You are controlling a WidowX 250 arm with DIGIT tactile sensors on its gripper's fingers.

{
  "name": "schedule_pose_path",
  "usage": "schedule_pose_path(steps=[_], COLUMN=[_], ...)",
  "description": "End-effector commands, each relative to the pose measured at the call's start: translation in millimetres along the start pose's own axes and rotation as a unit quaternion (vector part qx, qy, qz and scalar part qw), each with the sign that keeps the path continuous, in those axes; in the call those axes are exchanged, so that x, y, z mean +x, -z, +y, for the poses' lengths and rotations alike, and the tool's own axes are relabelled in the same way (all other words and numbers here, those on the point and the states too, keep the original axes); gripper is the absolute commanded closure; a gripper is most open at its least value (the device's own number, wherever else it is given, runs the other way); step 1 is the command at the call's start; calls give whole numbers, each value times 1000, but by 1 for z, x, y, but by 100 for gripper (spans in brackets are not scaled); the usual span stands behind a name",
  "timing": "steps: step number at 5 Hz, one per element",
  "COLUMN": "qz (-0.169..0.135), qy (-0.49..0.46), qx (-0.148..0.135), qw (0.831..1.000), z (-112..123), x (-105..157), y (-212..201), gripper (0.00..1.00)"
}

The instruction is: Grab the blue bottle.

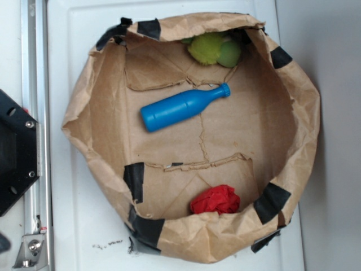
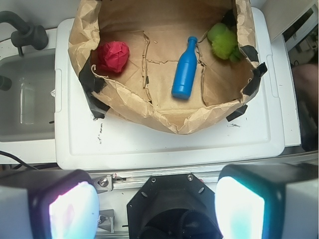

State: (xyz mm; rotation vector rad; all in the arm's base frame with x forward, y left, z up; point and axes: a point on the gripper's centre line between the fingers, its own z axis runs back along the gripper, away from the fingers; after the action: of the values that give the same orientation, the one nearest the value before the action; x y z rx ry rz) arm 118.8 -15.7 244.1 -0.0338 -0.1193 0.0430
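The solid bright blue plastic bottle (image 1: 183,107) (image 2: 185,74) with narrow neck and ribbed cap lies on its side near the middle of the floor of a crumpled brown paper basin (image 1: 90,107) (image 2: 164,122) patched with black tape; nothing touches it, and bare creased paper lies all around it; in the exterior view its cap points up and right toward a fuzzy yellow-green ball (image 1: 214,49) (image 2: 223,41) tucked against the basin's wall, while a crumpled red wad (image 1: 215,200) (image 2: 112,56) sits by the opposite wall, well apart from the bottle; the paper walls rise all round the three things; the basin stands on a white plastic tray (image 1: 73,226) (image 2: 164,149); the gripper (image 2: 155,204) hangs outside the basin short of the tray's near edge, its two pale fingers (image 2: 67,206) spread wide with nothing between them.
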Motion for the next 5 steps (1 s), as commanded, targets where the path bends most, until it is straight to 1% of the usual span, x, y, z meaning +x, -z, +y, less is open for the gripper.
schedule_pose_path(steps=[1, 2, 3, 4, 5], qz=[0, -13, -8, 8, 18], qy=[0, -21, -27, -9, 14], qx=[0, 17, 18, 48, 36], qw=[1000, 1000, 999, 999, 999], z=[0, 3, 8, 36, 74], x=[0, 25, 31, 76, 123], y=[0, 0, 9, 64, 106], gripper=[0, 0, 0, 0, 0])
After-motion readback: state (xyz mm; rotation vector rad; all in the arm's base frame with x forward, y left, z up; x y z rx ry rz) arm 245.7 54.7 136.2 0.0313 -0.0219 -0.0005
